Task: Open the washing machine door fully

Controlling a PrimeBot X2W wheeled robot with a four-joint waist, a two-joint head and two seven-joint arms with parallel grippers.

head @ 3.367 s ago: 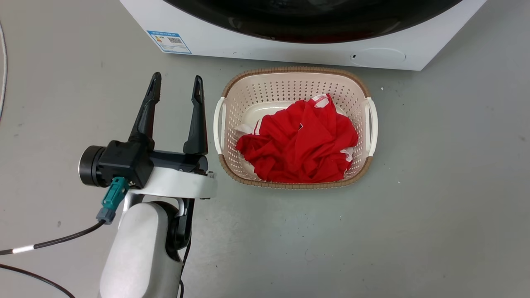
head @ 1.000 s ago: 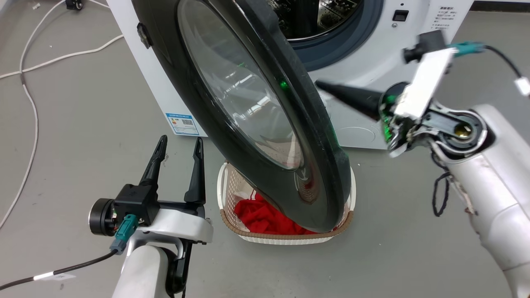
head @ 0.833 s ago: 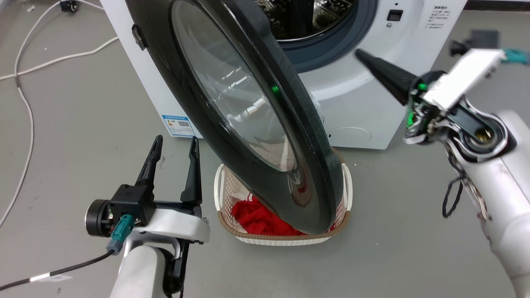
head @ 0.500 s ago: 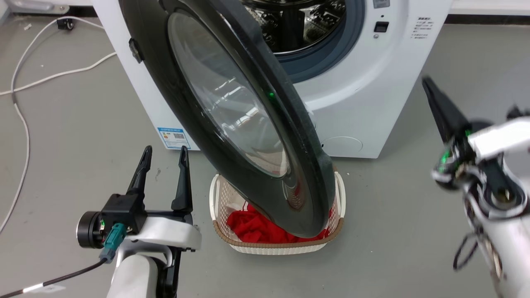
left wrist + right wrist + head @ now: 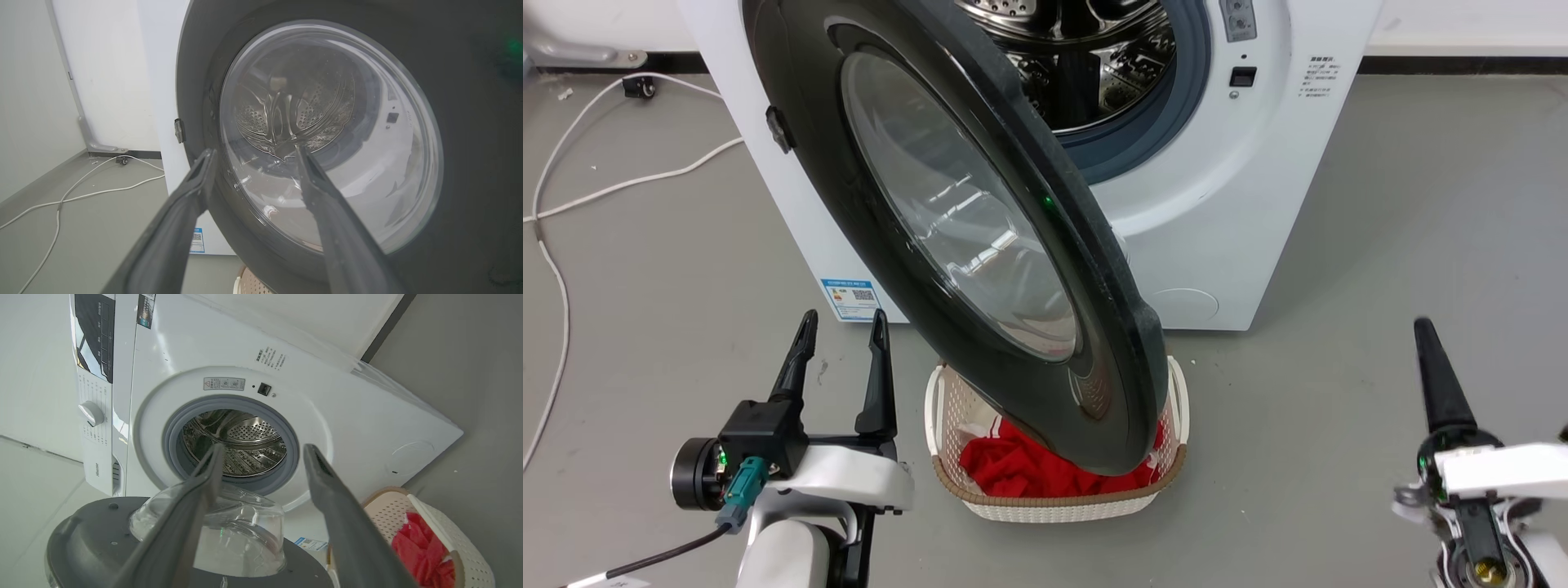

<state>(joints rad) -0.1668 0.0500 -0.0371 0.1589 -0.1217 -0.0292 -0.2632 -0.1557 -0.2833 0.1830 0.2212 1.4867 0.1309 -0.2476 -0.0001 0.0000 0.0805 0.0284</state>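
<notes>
The white washing machine stands ahead with its steel drum exposed. The washing machine door, a black disc with a clear bowl window, is swung out to the left and hangs over the basket. My left gripper is open at the lower left, apart from the door's outer face. In the left wrist view the left gripper points at the door. My right gripper sits low at the right, well away from the door. In the right wrist view the right gripper is open and holds nothing.
A cream laundry basket with red cloth sits on the grey floor under the door's free edge. White cables trail on the floor at left. The right wrist view shows the basket beside the machine.
The head camera has tilted up, so the machine shows lower. My right gripper has drawn back from beside the door's free edge to the lower right. The door has been opened since the earliest frame.
</notes>
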